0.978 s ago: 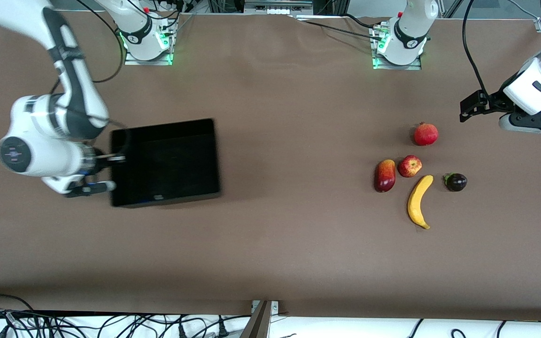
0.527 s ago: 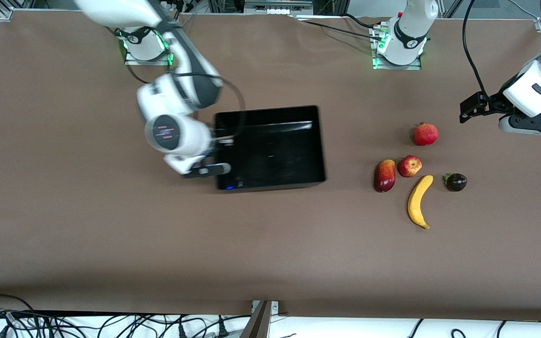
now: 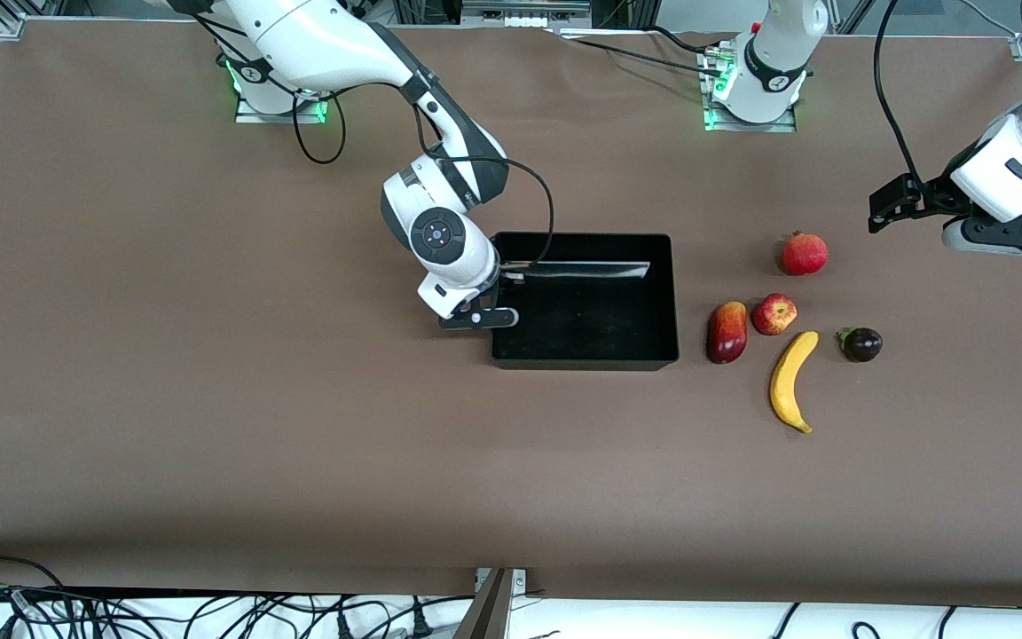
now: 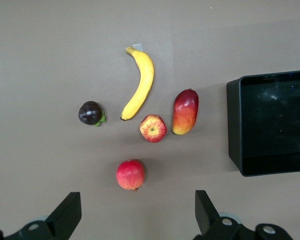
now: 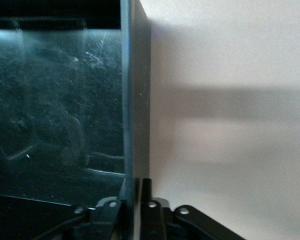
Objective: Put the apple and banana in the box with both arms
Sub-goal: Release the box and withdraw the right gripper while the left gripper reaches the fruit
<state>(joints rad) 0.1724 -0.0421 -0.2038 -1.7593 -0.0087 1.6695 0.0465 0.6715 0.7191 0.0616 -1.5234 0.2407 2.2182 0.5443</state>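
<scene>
The black box (image 3: 584, 355) sits mid-table, empty. My right gripper (image 3: 495, 297) is shut on the box wall at the right arm's end; the wall (image 5: 135, 100) runs between its jaws in the right wrist view. The apple (image 3: 774, 313) lies beside the box toward the left arm's end, with the banana (image 3: 791, 380) nearer the front camera. Both show in the left wrist view, apple (image 4: 153, 128) and banana (image 4: 139, 82), with the box (image 4: 233, 125). My left gripper (image 3: 915, 206) hangs open and empty over the table, above the fruit group.
A red-orange mango (image 3: 727, 331) lies between the box and the apple. A red pomegranate (image 3: 805, 253) lies farther from the front camera than the apple. A dark purple fruit (image 3: 861, 343) lies beside the banana toward the left arm's end.
My right gripper has carried the box across the table toward the left arm's end, up beside the fruit. The left arm has not moved.
</scene>
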